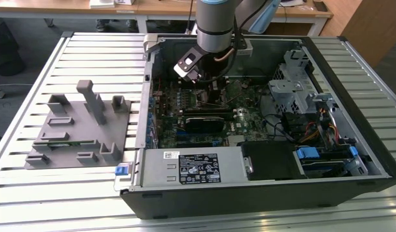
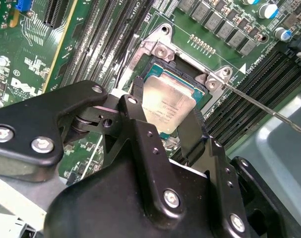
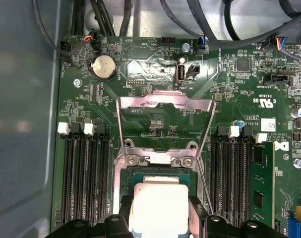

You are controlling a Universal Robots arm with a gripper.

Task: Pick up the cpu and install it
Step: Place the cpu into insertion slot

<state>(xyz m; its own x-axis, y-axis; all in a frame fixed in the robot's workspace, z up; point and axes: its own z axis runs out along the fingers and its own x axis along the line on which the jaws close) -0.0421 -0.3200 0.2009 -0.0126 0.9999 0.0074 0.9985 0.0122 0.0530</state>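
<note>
Slatted alu table [image 1: 88,53] carries the black sheet-metal PC case [image 1: 249,193], side panel off. The green mobo [image 3: 249,84] lies flat inside it. My gripper [image 2: 165,106] is down over the mobo's middle, its matte black fingers [image 2: 139,94] clamped on two opposite edges of the cpu [image 3: 160,206]. The cpu is right over the socket frame [image 2: 157,49]; can't tell if it's seated or just above. The shiny stamped load plate [image 3: 165,101] stands hinged open toward the coin cell [image 3: 104,67] edge of the board. A thin wire lever [image 2: 259,105] is swung out beside the socket.

Risks, imo: the cpu's lid is smooth metal w/ a thin edge, so purchase is slim. A slip or tilt puts one corner down first and bends contacts. Wrong rotation vs the socket keys does the same. The fingers look close to the frame and could snag it.
</note>
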